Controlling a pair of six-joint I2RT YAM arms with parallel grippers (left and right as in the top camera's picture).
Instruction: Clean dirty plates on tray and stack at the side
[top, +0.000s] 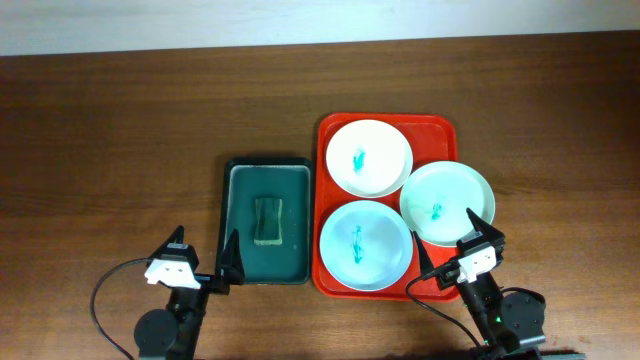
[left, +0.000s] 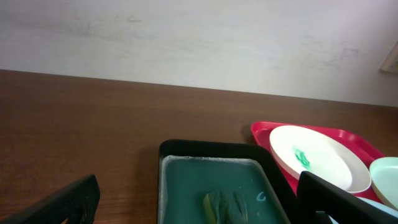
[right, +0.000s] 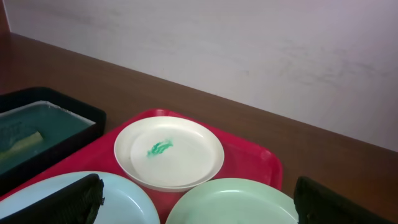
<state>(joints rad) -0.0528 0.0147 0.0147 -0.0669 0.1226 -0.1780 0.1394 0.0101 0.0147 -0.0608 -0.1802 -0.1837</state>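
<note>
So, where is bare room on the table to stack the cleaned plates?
Widest: the bare wood left of the dark green tray. Also the strip right of the red tray, and the band behind both trays. Crowded: three plates fill the red tray.

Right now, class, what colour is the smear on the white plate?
The smear on the white plate is teal green, clearest in the right wrist view.

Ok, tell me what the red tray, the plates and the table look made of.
Red tray: probably moulded plastic, smooth; uniform colour, rounded corners, raised rim. White plate, pale green plate, pale blue plate: likely plastic or melamine, though glazed ceramic is possible; smooth, soft sheen, thin rims. Table: wood or wood-look laminate, matte; streaky brown grain.
</note>
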